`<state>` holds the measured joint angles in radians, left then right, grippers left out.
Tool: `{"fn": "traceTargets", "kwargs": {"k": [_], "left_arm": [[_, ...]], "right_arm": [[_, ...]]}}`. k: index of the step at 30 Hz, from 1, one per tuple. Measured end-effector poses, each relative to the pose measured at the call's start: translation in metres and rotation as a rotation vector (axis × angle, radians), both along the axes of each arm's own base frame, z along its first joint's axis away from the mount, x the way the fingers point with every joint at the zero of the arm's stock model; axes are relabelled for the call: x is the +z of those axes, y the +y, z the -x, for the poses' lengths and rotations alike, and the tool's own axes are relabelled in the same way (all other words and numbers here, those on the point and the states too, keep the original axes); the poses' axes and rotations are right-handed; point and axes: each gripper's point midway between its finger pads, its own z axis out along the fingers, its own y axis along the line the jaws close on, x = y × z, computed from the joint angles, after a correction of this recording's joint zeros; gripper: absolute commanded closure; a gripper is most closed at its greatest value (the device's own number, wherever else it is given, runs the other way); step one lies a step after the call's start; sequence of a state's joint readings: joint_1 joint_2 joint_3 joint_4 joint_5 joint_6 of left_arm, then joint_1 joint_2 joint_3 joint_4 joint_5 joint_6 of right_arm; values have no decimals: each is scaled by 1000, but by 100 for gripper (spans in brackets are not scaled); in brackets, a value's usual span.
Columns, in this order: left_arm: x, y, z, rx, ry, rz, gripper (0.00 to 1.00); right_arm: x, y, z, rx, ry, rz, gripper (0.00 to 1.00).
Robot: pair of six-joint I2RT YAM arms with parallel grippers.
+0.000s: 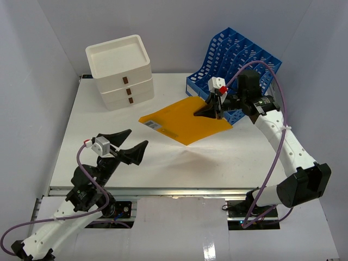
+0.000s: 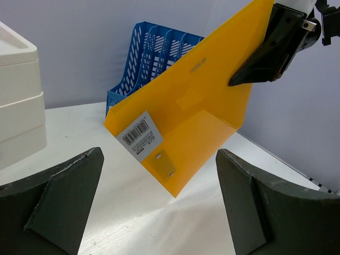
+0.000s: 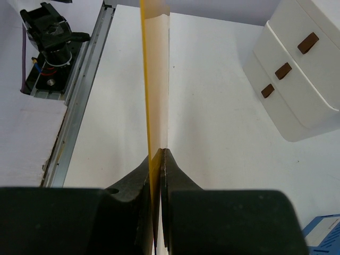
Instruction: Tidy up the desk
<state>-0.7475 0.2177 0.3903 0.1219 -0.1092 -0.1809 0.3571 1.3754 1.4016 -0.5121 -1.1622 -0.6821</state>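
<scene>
White table (image 1: 228,163) spans the walled bay, metal rail (image 1: 163,191) along its near edge. Left pincer (image 1: 139,137) hovers spread wide and empty over the near-left table; drawer box (image 1: 122,70) stands at far left. Centre: yellow folder (image 1: 182,125), raised at a tilt, is pinched at one edge by right pincer (image 1: 213,111), with blue rack (image 1: 239,54) just behind at far right.

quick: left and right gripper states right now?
Left gripper: open, jaws wide, holding nothing.
Right gripper: shut on the flat orange plastic folder.
</scene>
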Motion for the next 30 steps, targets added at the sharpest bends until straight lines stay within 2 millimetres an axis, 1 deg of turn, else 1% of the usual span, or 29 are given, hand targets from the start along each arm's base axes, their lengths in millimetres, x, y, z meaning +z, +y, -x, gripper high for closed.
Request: {"fn": "traceTargets", "kwargs": {"k": [5,9,14,16,18,23,25,30], "left_arm": [[-7,-5,-2,-12,-33,14,2],[-26,-13,-6,-28,-34,1,2],[-51,-35,-16,-79,-15,-56,2],[-58,-42,-19,-95,-11,-77,2],[-58,-47,-22,-101,-26,-88,2],[-53,-51,-29,-82,-101,-120,2],[-50,-53,-31,-79,-136,-137,2],[-52,-64,-34,-104,-180,-191,2]], "right_arm": [[7,-3,-1,-7,4,-17,92],[17,-4,0,-6,-1,-38,92],[30,-5,6,6,-7,-64,92],[34,-5,9,11,-10,-74,92],[39,-5,12,20,-13,-83,92],[47,-7,20,39,-12,-100,92],[51,-8,25,52,-15,-108,92],[62,-12,42,85,-31,-128,92]]}}
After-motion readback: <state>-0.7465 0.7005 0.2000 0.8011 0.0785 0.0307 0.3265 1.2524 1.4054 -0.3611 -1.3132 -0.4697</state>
